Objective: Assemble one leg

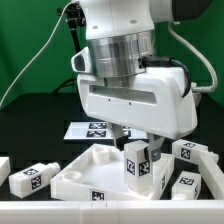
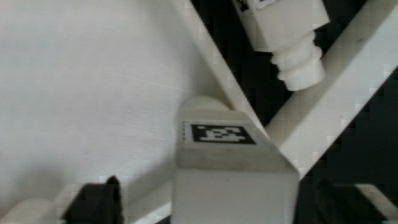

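One leg stands upright between the fingers of my gripper, just right of centre in the lower part of the exterior view's frame, with a tagged face toward that camera. It stands at the corner of the large white square piece on the exterior view's right. I cannot tell whether its lower end sits in a hole.

In the wrist view my two dark fingers flank the leg, and a gap shows between each finger and the leg. So the gripper is spread around it and not pinching it.

A second leg lies on the dark surface in the lower left of the exterior view's frame. A third leg lies near the right edge. The marker board lies flat behind the square piece, partly hidden by my wrist housing. The wrist view shows a further leg lying beyond the square piece's rim.
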Available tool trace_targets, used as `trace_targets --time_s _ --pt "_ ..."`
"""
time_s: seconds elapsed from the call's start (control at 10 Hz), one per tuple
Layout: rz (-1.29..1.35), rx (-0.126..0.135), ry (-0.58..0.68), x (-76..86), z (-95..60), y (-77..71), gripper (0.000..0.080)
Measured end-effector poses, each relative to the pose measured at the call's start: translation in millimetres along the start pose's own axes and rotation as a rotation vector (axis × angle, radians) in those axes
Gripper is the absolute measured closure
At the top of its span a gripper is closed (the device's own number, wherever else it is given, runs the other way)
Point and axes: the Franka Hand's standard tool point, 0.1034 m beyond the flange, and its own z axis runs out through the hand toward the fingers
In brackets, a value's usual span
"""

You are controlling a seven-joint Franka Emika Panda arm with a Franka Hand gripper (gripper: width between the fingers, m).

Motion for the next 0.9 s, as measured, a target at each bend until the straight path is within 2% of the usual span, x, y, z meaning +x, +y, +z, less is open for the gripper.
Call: trace_targets --time_s 0.1,0.6,0.9 --pt "-0.033 0.004 0.003 -1.9 -2.8 -3.6 0.0168" --pt "-0.403 0.003 0.004 -1.0 -2.2 -2.6 0.0151" --pt "-0.778 -0.056 0.082 3.2 -5.3 -9.9 0.0151"
